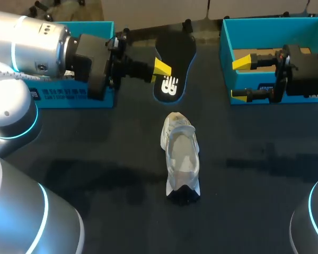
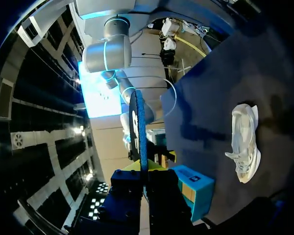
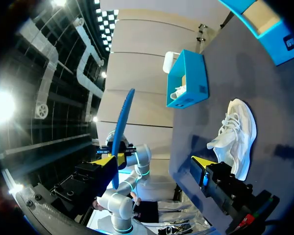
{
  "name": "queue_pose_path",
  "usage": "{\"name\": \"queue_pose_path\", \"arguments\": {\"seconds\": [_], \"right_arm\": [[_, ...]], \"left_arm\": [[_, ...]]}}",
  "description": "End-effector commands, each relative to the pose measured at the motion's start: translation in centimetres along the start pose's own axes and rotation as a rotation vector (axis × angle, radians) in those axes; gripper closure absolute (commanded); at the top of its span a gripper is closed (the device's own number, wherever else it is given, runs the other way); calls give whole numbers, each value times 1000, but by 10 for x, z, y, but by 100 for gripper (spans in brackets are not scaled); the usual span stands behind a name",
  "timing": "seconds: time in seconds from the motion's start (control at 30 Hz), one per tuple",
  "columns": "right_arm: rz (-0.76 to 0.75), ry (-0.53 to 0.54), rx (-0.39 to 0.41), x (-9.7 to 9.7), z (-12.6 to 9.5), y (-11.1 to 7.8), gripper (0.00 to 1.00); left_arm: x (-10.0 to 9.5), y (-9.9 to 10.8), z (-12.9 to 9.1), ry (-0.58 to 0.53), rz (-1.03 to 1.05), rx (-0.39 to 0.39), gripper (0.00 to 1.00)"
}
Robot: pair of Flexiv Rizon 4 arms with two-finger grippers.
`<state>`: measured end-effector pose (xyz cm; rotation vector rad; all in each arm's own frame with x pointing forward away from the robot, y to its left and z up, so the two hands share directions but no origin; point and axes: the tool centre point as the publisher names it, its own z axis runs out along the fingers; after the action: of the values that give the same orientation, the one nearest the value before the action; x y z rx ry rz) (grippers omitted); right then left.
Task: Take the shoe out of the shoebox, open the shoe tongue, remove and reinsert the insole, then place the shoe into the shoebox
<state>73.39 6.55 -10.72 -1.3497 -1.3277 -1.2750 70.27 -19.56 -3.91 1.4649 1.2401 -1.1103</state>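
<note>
Shoe (image 1: 180,157), white soft mesh, lies on the dark matte tabletop (image 1: 95,153), apart from two rigid blue shoebox halves (image 1: 226,58). Left hand (image 1: 164,71) clamps the thin insole (image 1: 175,53), which looks black-topped from above and blue edge-on at the wrist. Right hand (image 1: 238,79) gapes, empty.

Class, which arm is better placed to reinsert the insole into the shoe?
Left: the left end effector grips the insole, just beyond the shoe. The right end effector is open, empty, at a shoebox.
</note>
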Motion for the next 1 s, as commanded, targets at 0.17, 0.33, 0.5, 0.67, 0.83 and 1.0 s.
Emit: {"name": "queue_pose_path", "arguments": {"seconds": [0.17, 0.33, 0.5, 0.67, 0.83, 1.0], "right_arm": [[3, -11, 3, 5, 5, 5, 0], [11, -20, 9, 9, 11, 11, 0], [25, -27, 11, 14, 16, 17, 0], [29, -27, -1, 18, 23, 20, 0], [44, -19, 1, 18, 34, 23, 0], [48, -9, 17, 23, 46, 22, 0]], "left_arm": [[15, 2, 1, 18, 50, -4, 100], [28, 5, 1, 36, 97, -7, 100], [39, 9, 5, 47, 142, 2, 100], [43, 9, 13, 60, 183, 32, 100], [46, 11, 25, 60, 218, 47, 100], [45, 15, 41, 54, 251, 68, 100]]}}
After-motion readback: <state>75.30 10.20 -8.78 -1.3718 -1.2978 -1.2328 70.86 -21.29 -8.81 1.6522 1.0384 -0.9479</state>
